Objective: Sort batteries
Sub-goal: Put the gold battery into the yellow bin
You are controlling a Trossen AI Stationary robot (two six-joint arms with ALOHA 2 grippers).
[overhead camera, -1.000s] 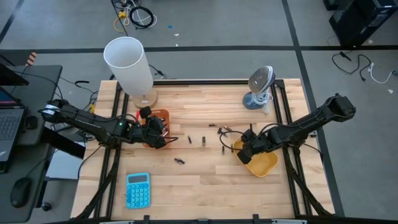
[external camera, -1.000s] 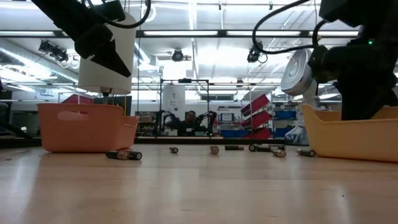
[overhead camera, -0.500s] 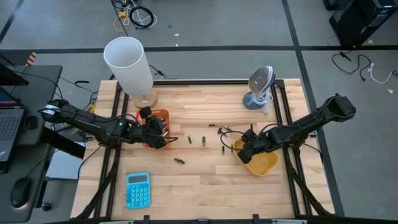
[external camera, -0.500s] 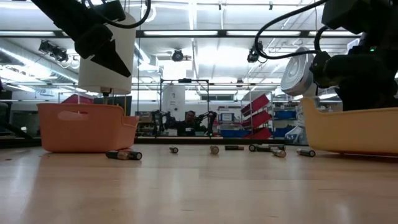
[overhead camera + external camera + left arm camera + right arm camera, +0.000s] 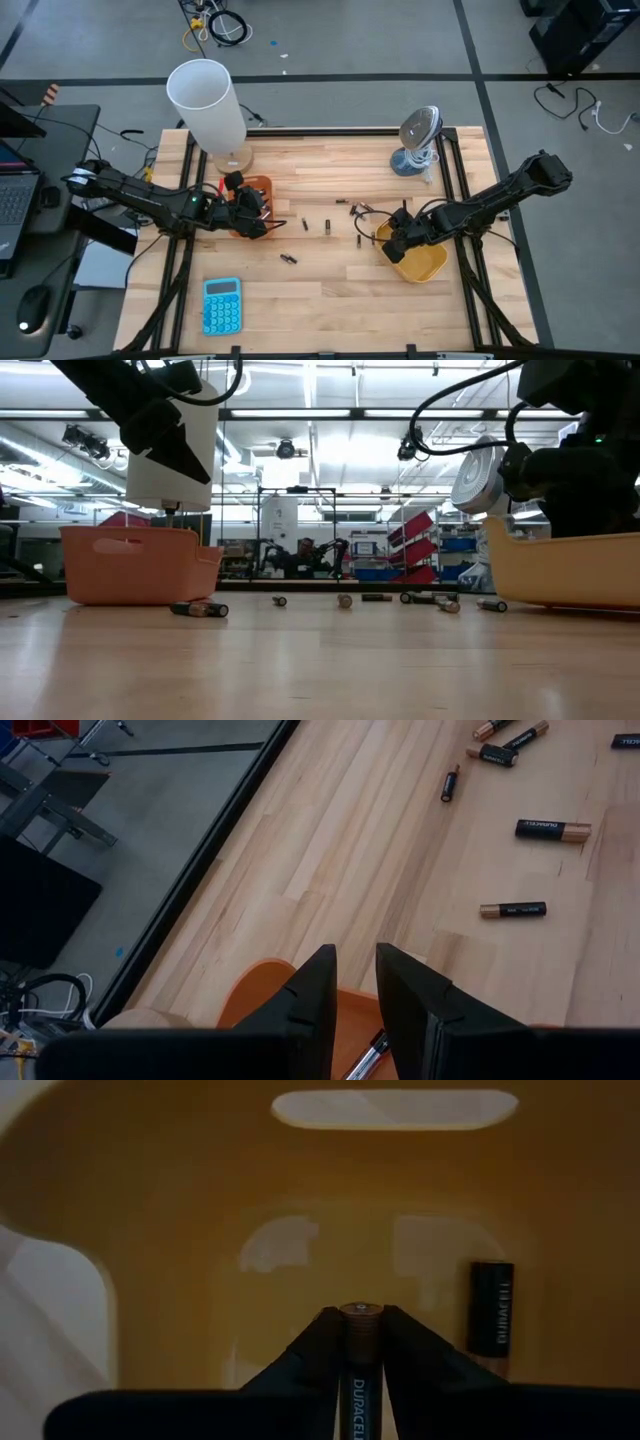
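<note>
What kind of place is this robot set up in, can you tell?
Probably a robotics lab or workshop: a wooden workbench on a bare grey floor with loose cables, a laptop desk beside it, and storage racks with bins behind.

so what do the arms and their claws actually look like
Both arms are dark, jointed and slender. The left arm shows a small green light and red wiring near its wrist; the right arm carries a black cable. Each claw, left and right, has two flat, black, tapering fingers.

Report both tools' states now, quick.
Left tool: over the orange tray, fingers slightly apart, holding nothing visible.
Right tool: inside the yellow tray, a Duracell battery between its fingers.
</note>
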